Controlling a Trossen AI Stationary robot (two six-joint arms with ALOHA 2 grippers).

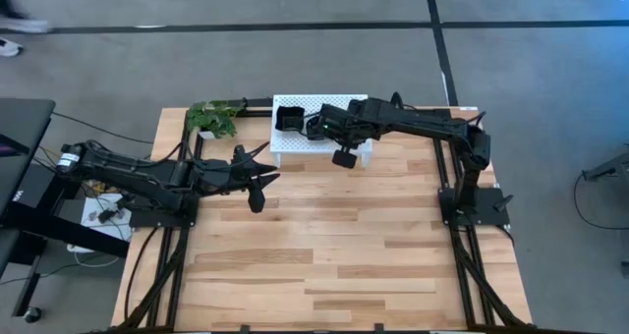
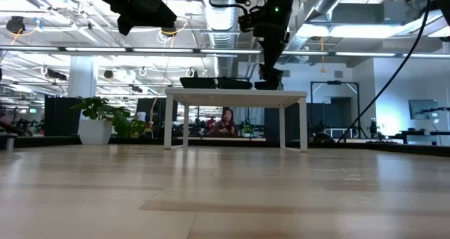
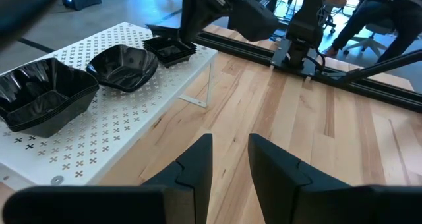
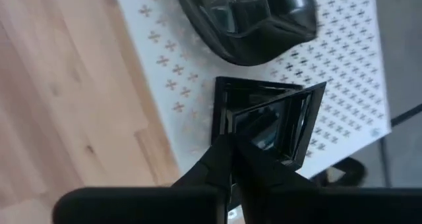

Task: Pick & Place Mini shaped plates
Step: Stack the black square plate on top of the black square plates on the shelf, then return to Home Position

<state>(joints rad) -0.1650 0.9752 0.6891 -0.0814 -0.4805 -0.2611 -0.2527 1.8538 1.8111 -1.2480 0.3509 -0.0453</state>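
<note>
Grey floor (image 1: 295, 5) crossed by dark lines; exposed ducts (image 2: 225, 17), a seated person (image 2: 227, 123) beyond.

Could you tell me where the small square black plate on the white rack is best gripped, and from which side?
Grip the square plate by its thin raised rim at the rack edge nearest the table's centre, coming from above with one finger inside the well and one outside. The right gripper already sits there; the rounded plate crowds one side.

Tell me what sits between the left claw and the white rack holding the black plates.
Nothing: in the left wrist view, only bare wooden table lies between the open left claw and the white rack. The high view agrees.
</note>
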